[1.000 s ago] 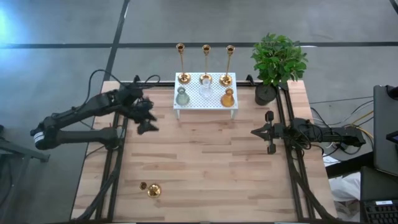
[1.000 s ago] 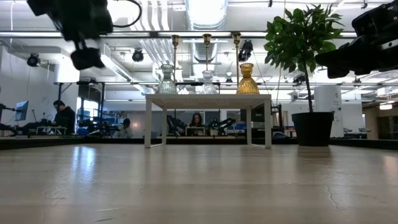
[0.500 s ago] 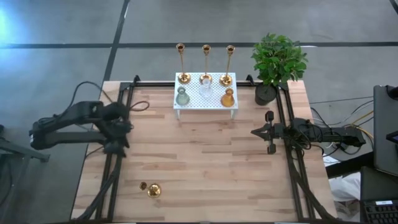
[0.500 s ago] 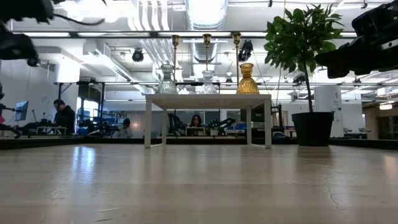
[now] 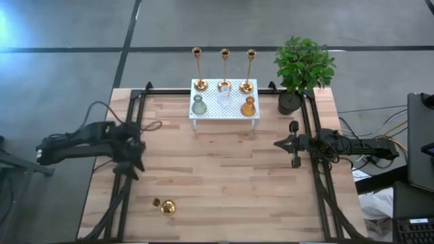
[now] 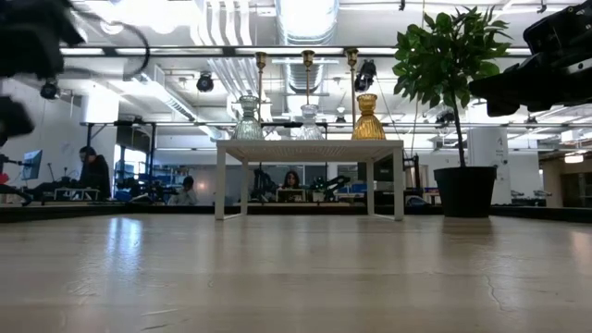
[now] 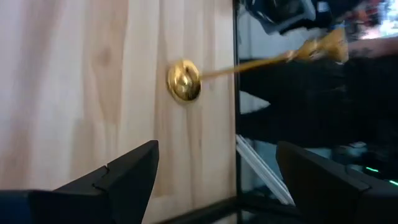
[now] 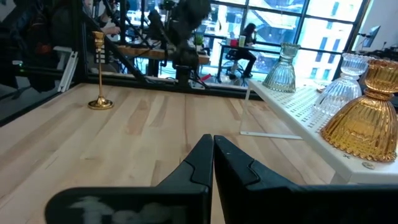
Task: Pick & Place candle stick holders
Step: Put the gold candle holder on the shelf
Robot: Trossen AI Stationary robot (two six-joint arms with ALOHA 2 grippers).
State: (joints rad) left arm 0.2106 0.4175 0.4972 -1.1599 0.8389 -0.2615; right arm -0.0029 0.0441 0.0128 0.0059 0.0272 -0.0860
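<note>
One gold candle stick holder stands on its round base near the table's front left; it also shows in the left wrist view and the right wrist view. Three more candle stick holders stand in a row on the far edge of the white shelf. My left gripper is open and empty at the table's left edge, some way to the far side of the lone holder; its fingers stand wide apart. My right gripper is shut and empty at the table's right side.
Three vases, greenish, clear and amber, stand on the shelf in front of the holders. A potted plant stands at the far right corner. Black rails run along both table sides. Bare wood lies mid-table.
My left gripper has drawn back from beside the shelf's left end toward the table's near edge and less far toward the left edge, passing out to the left in the low view. The holders and vases have kept still.
</note>
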